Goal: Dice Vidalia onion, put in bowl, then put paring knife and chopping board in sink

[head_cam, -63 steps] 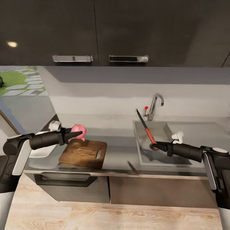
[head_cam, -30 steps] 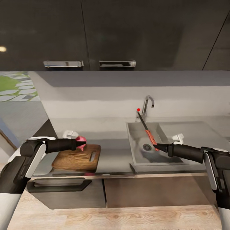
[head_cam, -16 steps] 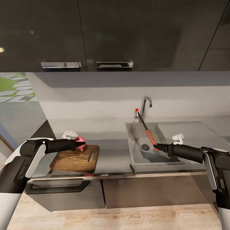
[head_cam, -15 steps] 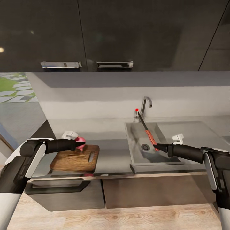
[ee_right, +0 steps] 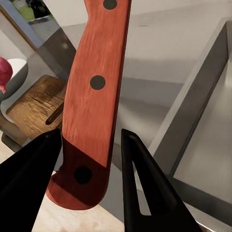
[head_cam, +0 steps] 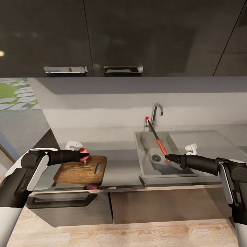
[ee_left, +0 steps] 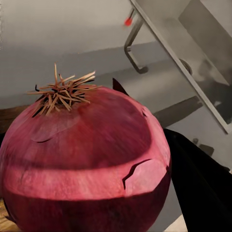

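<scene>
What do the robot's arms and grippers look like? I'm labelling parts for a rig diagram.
Both arms have white upper shells with black joints and tapering matte black forearms. The left gripper and right gripper end in black pointed fingers. No cables or markings show.

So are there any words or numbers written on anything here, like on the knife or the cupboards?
No text to read: none of the views shows a word, number or brand.
The paring knife handle has three dark rivets, no lettering.
The red dot by the tap is a plain knob.
The onion, chopping board and upper cupboards are bare.
</scene>
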Available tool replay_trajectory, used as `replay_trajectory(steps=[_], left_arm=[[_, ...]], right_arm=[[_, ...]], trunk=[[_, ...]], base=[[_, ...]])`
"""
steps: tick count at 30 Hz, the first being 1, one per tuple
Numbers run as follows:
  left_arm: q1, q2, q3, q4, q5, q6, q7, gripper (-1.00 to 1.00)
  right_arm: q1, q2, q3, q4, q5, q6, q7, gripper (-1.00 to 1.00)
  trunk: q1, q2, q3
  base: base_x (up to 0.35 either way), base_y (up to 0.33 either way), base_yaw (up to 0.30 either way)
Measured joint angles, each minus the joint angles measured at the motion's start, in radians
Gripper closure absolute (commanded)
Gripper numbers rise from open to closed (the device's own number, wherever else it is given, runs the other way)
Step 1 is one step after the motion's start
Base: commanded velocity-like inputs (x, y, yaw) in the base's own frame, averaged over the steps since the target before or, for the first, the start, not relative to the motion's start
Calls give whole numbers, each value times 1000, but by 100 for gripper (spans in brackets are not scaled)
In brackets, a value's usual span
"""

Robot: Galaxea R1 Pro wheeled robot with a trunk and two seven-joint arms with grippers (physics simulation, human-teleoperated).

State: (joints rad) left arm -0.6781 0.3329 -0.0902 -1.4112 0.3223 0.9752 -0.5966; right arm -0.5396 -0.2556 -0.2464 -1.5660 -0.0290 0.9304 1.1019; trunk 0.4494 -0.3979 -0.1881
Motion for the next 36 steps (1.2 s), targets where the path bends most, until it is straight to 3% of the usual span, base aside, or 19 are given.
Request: replay_trajectory(steps=[26,28,36], left_arm=[[0,12,0,21,-33,27,3,100],[1,12,0,28,-58,30,0,100],[0,12,1,44,-72,35,-1,100]], right_arm=[[0,0,-2,2,0,0,-3,100],[-1,0,-2,2,0,0,-3,100],[0,0,-2,2,0,0,-3,100]], trunk=[[0,0,0],[0,0,0],[0,0,0]], base=[[0,0,0],[0,0,0],[0,0,0]])
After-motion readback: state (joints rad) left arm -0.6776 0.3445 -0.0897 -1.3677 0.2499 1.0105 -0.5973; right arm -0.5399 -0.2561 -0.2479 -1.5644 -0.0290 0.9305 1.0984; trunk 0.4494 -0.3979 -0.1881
